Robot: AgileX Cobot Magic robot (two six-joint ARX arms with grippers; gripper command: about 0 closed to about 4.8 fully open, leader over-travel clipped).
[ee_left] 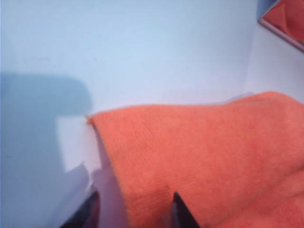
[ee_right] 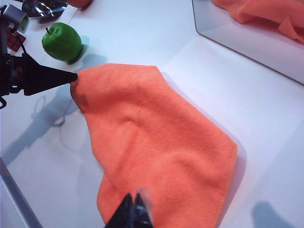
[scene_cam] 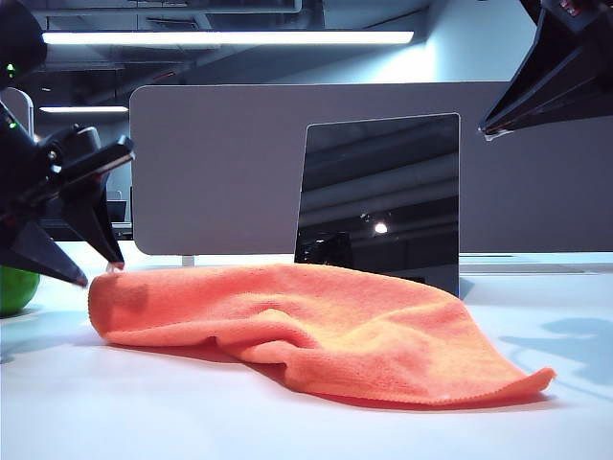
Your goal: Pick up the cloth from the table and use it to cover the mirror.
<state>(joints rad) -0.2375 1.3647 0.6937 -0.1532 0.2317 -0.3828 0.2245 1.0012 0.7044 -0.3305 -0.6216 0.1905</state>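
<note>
Cloth (scene_cam: pixel 316 331) lies rumpled on table (scene_cam: pixel 115 412), directly before upright mirror (scene_cam: pixel 378 196), hiding mirror's lower edge. Grey partition panel (scene_cam: pixel 220 163) stands behind mirror. Left gripper (scene_cam: pixel 101 273) at cloth's 9 o'clock corner, jaws parted, straddling cloth edge, not clamped. Green apple (scene_cam: pixel 14 287) at far 9 o'clock, behind left gripper. Right gripper (ee_right: pixel 134 213) clenched, holding nothing, raised at 1 o'clock above cloth.

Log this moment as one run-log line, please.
phase: reaching | left claw: open, straddling cloth corner | right claw: shut, raised above cloth | cloth: lying on table | mirror: uncovered
</note>
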